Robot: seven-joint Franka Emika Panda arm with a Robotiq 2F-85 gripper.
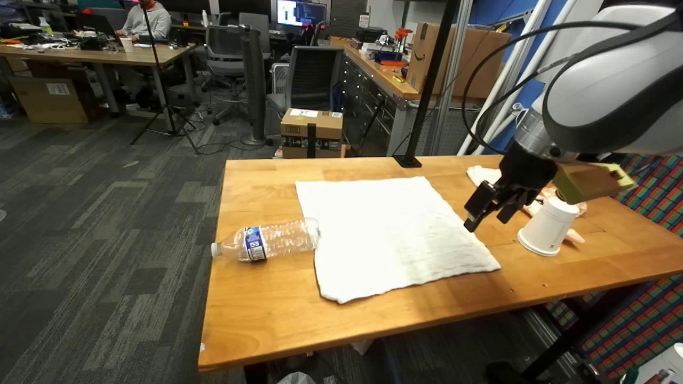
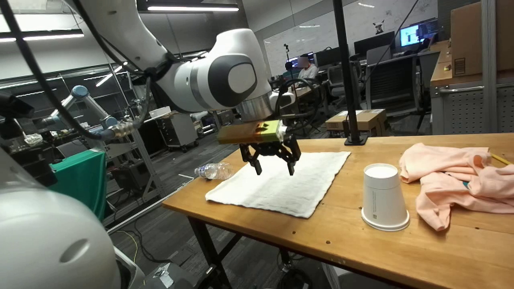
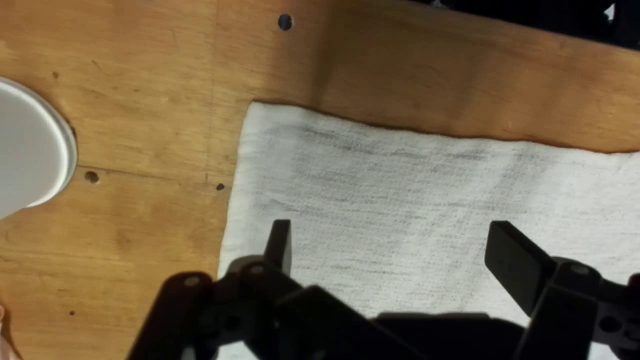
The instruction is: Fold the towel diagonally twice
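A white towel [image 1: 384, 229] lies spread flat on the wooden table in both exterior views [image 2: 277, 192]. In the wrist view the towel [image 3: 390, 175] fills the lower right, with one corner showing at its upper left. My gripper [image 1: 486, 220] is open and empty. In an exterior view the gripper [image 2: 274, 173] hangs above the towel with its fingers pointing down, apart from the cloth. In the wrist view the gripper's fingers [image 3: 390, 235] are wide apart with only towel behind them. The part of the towel under the gripper body is hidden there.
A clear plastic bottle [image 1: 283, 237] lies on its side at the towel's edge. An upturned white paper cup [image 2: 383, 200] and a crumpled pink cloth [image 2: 461, 176] are on the table beyond the towel's opposite side. A black pole [image 2: 348, 72] stands at the table edge.
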